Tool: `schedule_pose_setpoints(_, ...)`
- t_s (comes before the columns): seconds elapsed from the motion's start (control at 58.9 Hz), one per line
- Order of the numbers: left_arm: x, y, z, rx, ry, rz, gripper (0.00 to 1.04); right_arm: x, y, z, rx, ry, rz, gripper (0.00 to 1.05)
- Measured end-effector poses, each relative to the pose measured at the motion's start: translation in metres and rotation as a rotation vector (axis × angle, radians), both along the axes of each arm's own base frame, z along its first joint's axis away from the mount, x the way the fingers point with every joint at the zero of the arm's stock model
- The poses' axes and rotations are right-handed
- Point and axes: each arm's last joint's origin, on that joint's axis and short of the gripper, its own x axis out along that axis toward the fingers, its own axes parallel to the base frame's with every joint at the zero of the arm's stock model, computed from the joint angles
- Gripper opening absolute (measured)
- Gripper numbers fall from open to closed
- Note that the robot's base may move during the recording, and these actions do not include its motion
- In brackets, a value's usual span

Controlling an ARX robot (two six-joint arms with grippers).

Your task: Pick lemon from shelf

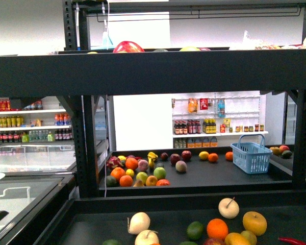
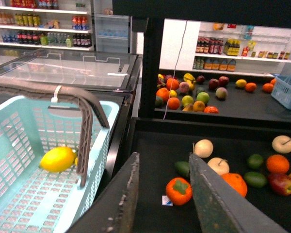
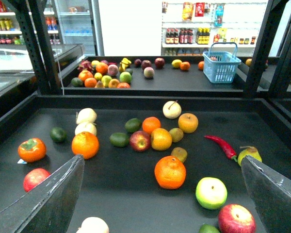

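Observation:
The lemon (image 2: 58, 159), a bright-yellow oval, lies on the floor of a pale teal basket (image 2: 19, 204) beside the shelf (image 2: 150, 73), under the basket's grey handle (image 2: 87, 126). My left gripper (image 2: 163, 158) is open over the near corner of the shelf's dark tray (image 2: 150, 145), to the side of the basket and apart from the lemon. An orange persimmon (image 2: 178, 190) shows between its fingers on the tray. My right gripper (image 3: 162, 160) is wide open above the same tray (image 3: 126, 204), holding nothing. Neither arm appears in the front view.
Loose fruit covers the tray: oranges (image 3: 170, 172), apples (image 3: 236, 218), limes (image 3: 58, 134), a red chilli (image 3: 222, 145), a pear (image 3: 249, 153). A farther tray (image 1: 209, 176) holds more fruit and a blue basket (image 1: 251, 156). A glass-topped freezer (image 2: 63, 68) stands behind the teal basket.

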Motion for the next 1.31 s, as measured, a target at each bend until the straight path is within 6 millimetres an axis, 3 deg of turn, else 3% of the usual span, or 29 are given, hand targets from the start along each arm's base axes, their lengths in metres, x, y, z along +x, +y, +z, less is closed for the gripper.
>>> schedule_pose_setpoints(0.136, -0.012, -0.015, -0.026, 0.003, 0.026, 0.004, 0.03, 0.0, 0.0, 0.0, 0.0, 0.0, 0.003, 0.97)
schedule_pose_setpoints(0.696, -0.043, -0.05, -0.064, 0.019, 0.009, -0.013, 0.03, 0.0, 0.0, 0.0, 0.0, 0.0, 0.002, 0.97)
schedule_pose_setpoints(1.001, -0.055, -0.051, -0.08, 0.02, -0.002, -0.008, 0.03, 0.0, 0.0, 0.0, 0.0, 0.0, 0.001, 0.97)
schedule_pose_setpoints(1.307, -0.061, -0.051, -0.08, 0.02, -0.005, -0.008, 0.03, 0.0, 0.0, 0.0, 0.0, 0.0, 0.0, 0.97)
